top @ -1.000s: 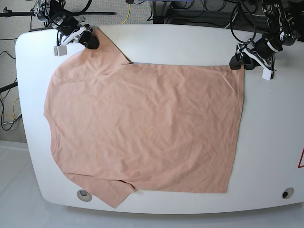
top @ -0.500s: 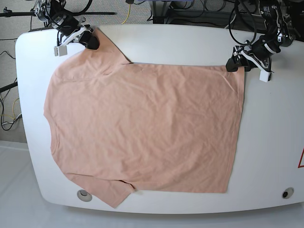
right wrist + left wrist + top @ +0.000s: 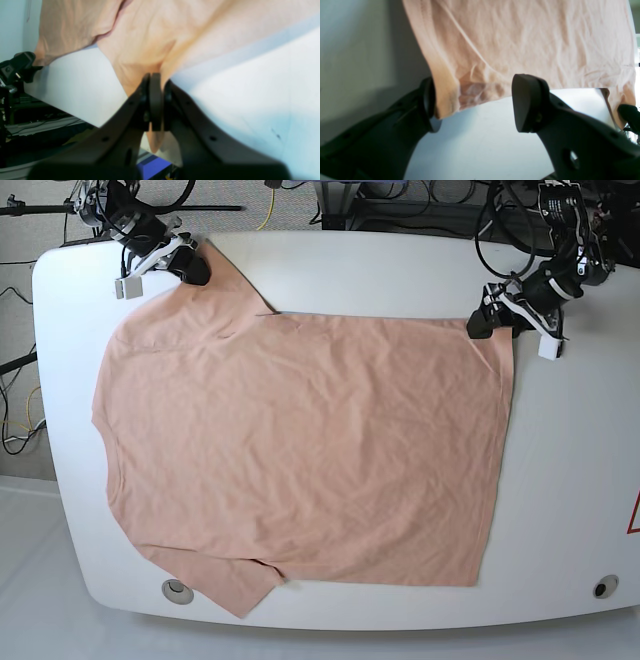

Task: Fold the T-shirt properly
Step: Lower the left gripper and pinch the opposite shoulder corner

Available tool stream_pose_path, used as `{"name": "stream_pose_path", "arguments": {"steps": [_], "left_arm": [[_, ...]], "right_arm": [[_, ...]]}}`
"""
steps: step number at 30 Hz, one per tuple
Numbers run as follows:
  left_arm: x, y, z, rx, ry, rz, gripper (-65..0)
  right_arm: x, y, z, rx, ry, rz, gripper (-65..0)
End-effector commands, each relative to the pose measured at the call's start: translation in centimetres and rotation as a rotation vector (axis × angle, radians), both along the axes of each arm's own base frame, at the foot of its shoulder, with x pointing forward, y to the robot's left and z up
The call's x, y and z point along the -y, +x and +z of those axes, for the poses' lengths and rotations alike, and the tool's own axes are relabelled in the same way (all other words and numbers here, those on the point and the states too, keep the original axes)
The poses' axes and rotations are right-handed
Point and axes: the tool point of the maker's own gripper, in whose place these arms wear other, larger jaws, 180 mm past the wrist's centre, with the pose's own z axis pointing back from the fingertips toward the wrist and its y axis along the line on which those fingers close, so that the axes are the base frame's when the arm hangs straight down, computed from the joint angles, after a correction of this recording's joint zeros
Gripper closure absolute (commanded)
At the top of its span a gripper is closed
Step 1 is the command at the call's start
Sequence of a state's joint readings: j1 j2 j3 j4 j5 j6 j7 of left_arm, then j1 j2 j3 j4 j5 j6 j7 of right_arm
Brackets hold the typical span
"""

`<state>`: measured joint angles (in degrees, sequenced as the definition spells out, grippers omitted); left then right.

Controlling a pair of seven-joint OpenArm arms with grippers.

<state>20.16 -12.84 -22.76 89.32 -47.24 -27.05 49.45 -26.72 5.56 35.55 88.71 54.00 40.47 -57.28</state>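
The salmon-pink T-shirt [image 3: 300, 440] lies spread flat and slightly wrinkled on the white table [image 3: 580, 460]. At the far left corner, my right gripper [image 3: 195, 268] is shut on the tip of a sleeve. In the right wrist view its jaws [image 3: 155, 100] pinch a fold of the pink cloth [image 3: 140, 37]. My left gripper [image 3: 495, 322] is at the far right hem corner. The left wrist view shows it open [image 3: 475, 102], with the shirt's corner [image 3: 450, 100] between the fingers and touching the left finger [image 3: 430, 105]. No print is visible.
Two round inserts sit in the table near its front edge, one at the left [image 3: 178, 588] and one at the right [image 3: 604, 586]. A red mark [image 3: 634, 515] shows at the right edge. Cables and stands crowd the floor behind the table.
My left gripper has moved a little further left in the base view, over the hem corner as before, still open. The right gripper holds the sleeve as before.
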Motion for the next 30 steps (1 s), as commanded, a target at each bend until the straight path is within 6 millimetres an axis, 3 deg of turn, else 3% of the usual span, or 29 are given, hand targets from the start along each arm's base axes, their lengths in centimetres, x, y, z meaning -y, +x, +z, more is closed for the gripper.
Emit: {"name": "stream_pose_path", "arguments": {"steps": [1,12,20,30], "left_arm": [[-0.1,-0.5,-0.7,-0.042,0.029,-0.022,-37.4],[1.5,-0.5,-0.8,-0.039,-0.005,-0.058,-33.7],[1.2,0.0,-0.6,-0.03,-0.01,-0.047,-31.9],[1.2,-0.5,-1.1,-0.068,-0.007,-0.054,-16.6]], "right_arm": [[0.4,-0.5,-0.2,-0.023,-0.026,0.011,0.0],[0.3,-0.7,-0.6,-0.038,-0.025,0.016,0.0],[0.2,-1.1,-1.0,-0.06,-0.029,0.025,0.0],[0.1,-1.3,-1.0,-0.059,-0.023,0.023,0.0]]}}
